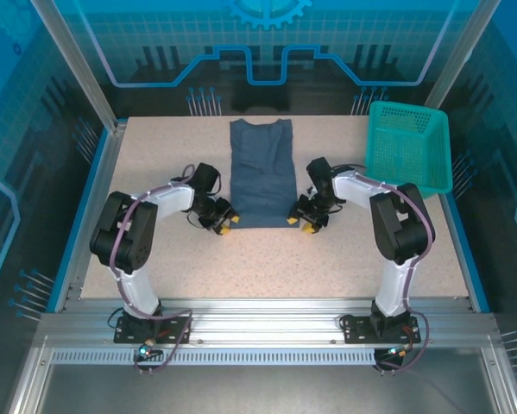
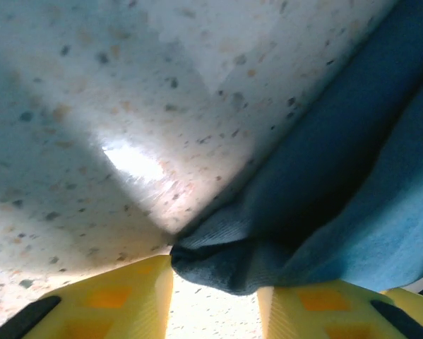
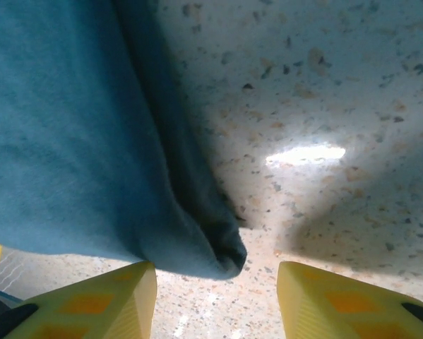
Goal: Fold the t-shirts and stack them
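The dark slate-blue t-shirt (image 1: 262,177) lies in the middle of the table as a long narrow strip, sleeves folded in and collar at the far end. My left gripper (image 1: 226,226) is low at its near-left corner and my right gripper (image 1: 301,224) at its near-right corner. In the left wrist view the bunched corner of the t-shirt (image 2: 225,265) sits just ahead of the open left gripper (image 2: 215,311), between the yellow fingers (image 2: 119,304). In the right wrist view the t-shirt's corner (image 3: 222,254) lies in front of the open right gripper (image 3: 217,304), nearer its right finger.
A teal mesh basket (image 1: 409,147) stands at the back right of the speckled table (image 1: 344,267). Blue rails edge the table's left and right sides, and glass walls close in the back.
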